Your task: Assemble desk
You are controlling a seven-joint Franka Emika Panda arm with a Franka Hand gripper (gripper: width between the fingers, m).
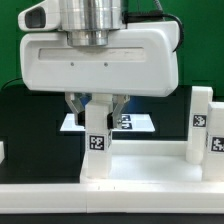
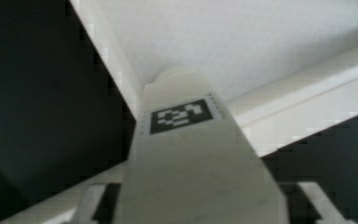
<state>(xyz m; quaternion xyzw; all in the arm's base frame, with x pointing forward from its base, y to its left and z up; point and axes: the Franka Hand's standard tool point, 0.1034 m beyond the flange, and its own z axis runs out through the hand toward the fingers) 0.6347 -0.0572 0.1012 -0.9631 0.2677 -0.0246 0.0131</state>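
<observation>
The white desk tabletop lies from the middle to the right of the exterior view, its raised rim facing up. A white square leg with a black-and-white tag stands upright on its left front corner. My gripper hangs straight above this leg, one finger down each side of its top. In the wrist view the leg fills the middle, and the dark pads press its two flanks, so my gripper is shut on it. The tabletop runs behind it.
A second tagged white leg stands upright at the exterior view's right, on the tabletop's end. The marker board lies flat on the black table behind the gripper. A green wall closes the back.
</observation>
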